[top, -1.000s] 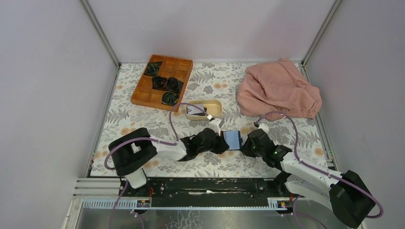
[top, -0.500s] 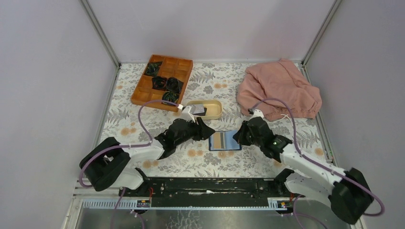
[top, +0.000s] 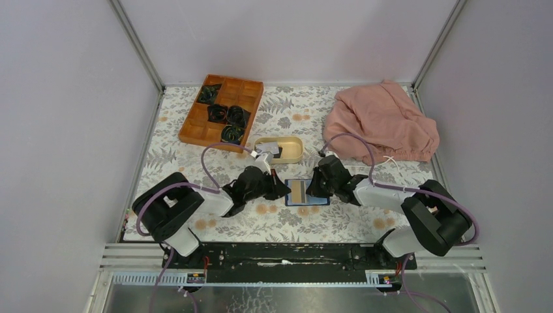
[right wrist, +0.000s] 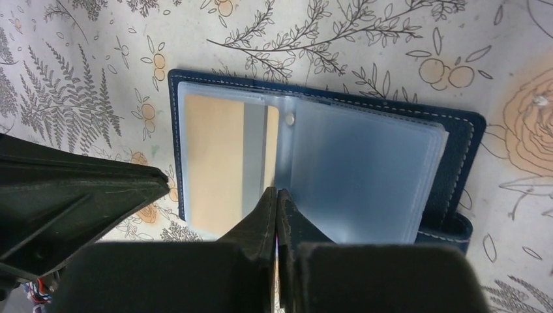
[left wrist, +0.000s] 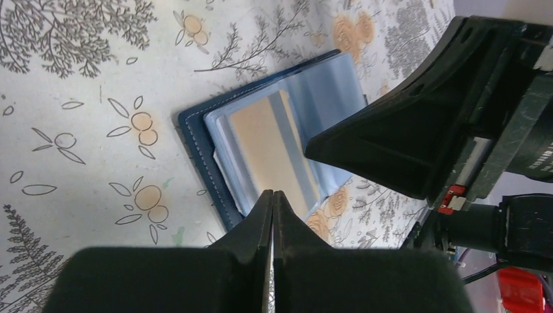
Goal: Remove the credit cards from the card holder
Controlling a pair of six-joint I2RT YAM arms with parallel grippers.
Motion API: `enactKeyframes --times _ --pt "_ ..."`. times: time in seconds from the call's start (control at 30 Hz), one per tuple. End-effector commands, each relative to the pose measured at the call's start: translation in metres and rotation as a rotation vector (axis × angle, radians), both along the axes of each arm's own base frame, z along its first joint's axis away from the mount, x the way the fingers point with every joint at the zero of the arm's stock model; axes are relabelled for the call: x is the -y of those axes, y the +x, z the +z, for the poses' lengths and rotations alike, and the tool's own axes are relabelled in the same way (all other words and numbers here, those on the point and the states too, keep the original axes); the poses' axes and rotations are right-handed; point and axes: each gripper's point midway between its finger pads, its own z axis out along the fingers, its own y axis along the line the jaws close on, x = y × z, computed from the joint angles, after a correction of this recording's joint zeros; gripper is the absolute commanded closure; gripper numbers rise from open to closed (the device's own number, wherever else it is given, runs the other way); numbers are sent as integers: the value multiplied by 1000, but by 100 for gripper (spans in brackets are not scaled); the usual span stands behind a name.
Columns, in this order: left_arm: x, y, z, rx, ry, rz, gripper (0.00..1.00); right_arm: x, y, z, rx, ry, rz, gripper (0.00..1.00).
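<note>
The left jaws (left wrist: 272, 195) are squeezed shut with nothing between them, and their tips hang right over the near edge of the credit card (left wrist: 274, 153). I cannot tell if they touch it. The right jaws (right wrist: 277, 193) are squeezed shut and empty too. Their tips sit over the fold in the middle of the card holder (right wrist: 365, 169), maybe pressing it flat, but that is hard to see. The card holder lies open and flat on the flowery surface (top: 352, 215), right between the two arms and just in front of a beige dish (top: 279, 149). Its long side runs from one arm to the other. The card is tan with a grey stripe and sits inside a clear pocket on the half near the left arm. Its long side runs away from the robot, across the holder, and the stripe runs the same way. I think the card is thin, stiff, light and slippery, and the clear pocket is soft and smooth. The holder looks light too, so it may slide or fold up if it is pulled. It seems best for one arm to press down on the bare clear page while the other pinches a short edge of the card where it peeks out. I cannot tell which end of the pocket is open.
</note>
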Motion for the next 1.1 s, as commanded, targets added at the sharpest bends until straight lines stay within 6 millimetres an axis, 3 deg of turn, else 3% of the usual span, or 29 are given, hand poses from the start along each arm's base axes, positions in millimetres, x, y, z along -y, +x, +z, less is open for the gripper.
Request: enactKeyframes --times 0.0,0.23,0.4,0.63,0.73,0.8,1.07 --pt "2 3 -3 20 -16 -9 100 -15 14 11 55 61 18 100" --pt "1 -1 -29 -27 13 -17 100 -24 5 2 24 121 52 100" --pt "1 -5 -34 -46 0 -20 100 -23 6 1 26 121 38 100" --pt "-7 -5 -19 -11 -3 8 100 -12 6 -5 18 77 13 100" --pt "-11 -2 -11 9 3 27 86 -10 4 -11 6 67 11 100" --pt "-13 -1 -10 17 19 32 84 -11 2 -13 3 77 12 100" --pt "-15 1 -13 22 44 40 85 -30 3 25 58 189 80 100"
